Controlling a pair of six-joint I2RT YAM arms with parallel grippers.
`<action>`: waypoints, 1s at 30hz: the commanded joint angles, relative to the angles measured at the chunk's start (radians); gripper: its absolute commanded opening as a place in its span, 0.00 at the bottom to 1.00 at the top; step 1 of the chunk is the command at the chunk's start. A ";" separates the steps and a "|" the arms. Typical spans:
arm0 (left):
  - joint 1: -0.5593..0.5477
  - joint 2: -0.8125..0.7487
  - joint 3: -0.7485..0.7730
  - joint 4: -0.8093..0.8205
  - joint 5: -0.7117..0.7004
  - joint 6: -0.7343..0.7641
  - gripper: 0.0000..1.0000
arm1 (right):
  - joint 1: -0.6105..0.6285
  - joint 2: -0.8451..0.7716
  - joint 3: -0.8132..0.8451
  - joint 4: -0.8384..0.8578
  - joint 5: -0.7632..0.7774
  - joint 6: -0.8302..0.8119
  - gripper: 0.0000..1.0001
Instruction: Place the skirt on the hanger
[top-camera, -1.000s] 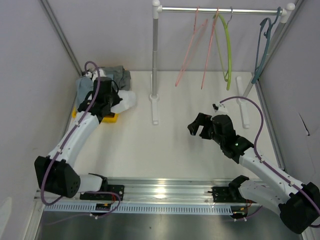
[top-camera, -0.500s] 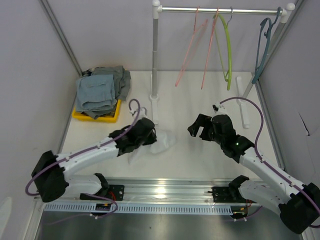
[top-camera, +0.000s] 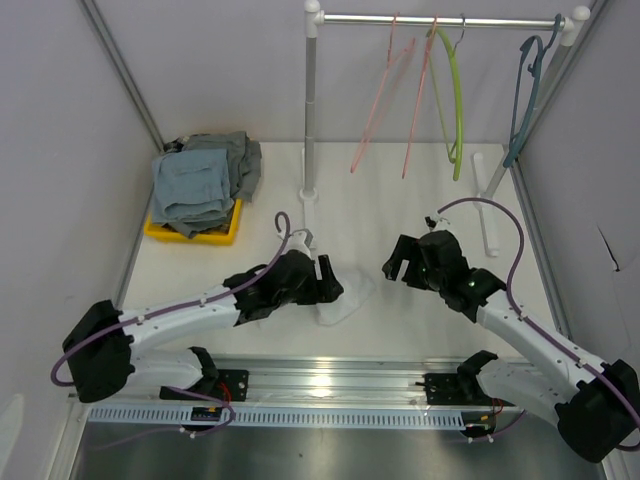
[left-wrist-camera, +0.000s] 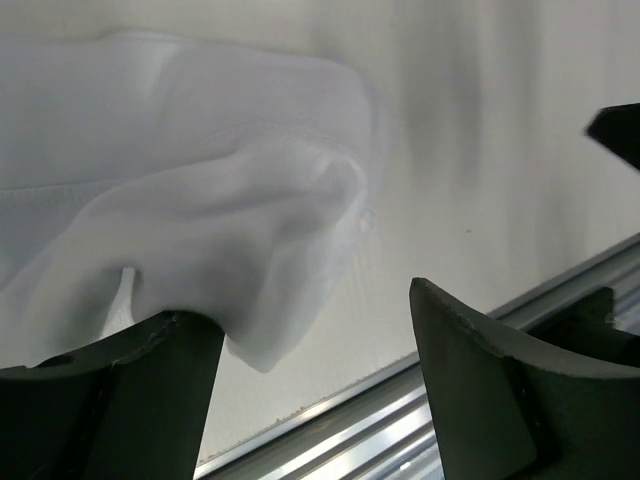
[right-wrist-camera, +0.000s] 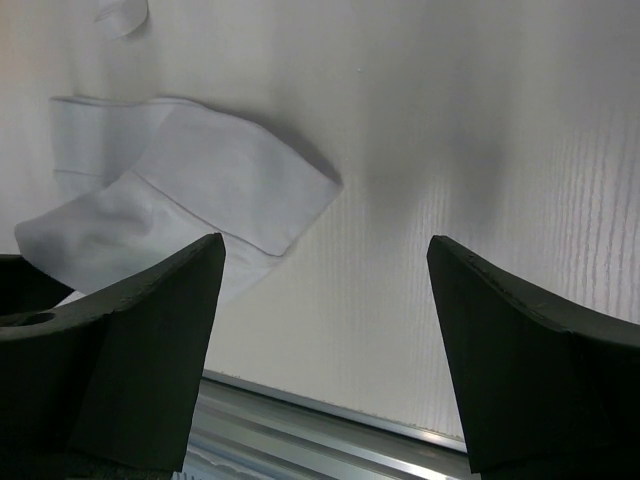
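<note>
Left hand (left-wrist-camera: 312, 318): jaws spread wide, nothing clamped between them. On my left wrist view the white skirt (left-wrist-camera: 200, 190) is crumpled on the worktop (left-wrist-camera: 470, 150). One fold touches the finger (left-wrist-camera: 100, 400) at 9 o'clock. I can't tell whether the cloth rests on that finger or lies just behind it.

From the top, the skirt sits at the left hand's 4 o'clock, just beside it. That's mid-worktop toward 6 o'clock, near the metal rail (top-camera: 320, 385) the arms are bolted to.

Right hand (right-wrist-camera: 325, 245): also wide, nothing between the jaws, only bare worktop below. It hangs at the skirt's 3 o'clock, near but apart. On my right wrist view the skirt shows at 10 o'clock, folded over itself, with a corner pointing toward the gap.

The rack (top-camera: 310, 100) stands at 12 o'clock. Two pink hangers (top-camera: 385, 90), a green hanger (top-camera: 457, 100) and a blue hanger (top-camera: 527, 90) are on its bar, well apart from the skirt.

A yellow tray (top-camera: 225, 237) at 10 o'clock holds a pile of grey-blue clothes (top-camera: 200, 180).
</note>
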 joint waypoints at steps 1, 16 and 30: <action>0.015 -0.108 0.067 0.015 0.031 0.087 0.78 | 0.005 -0.019 0.109 -0.024 0.030 -0.004 0.86; 0.088 -0.276 0.167 -0.147 0.133 0.209 0.81 | 0.157 -0.038 0.506 -0.016 0.145 -0.189 0.82; 0.216 -0.319 0.086 -0.192 0.120 0.163 0.76 | -0.099 0.571 1.349 -0.117 0.178 -0.460 0.73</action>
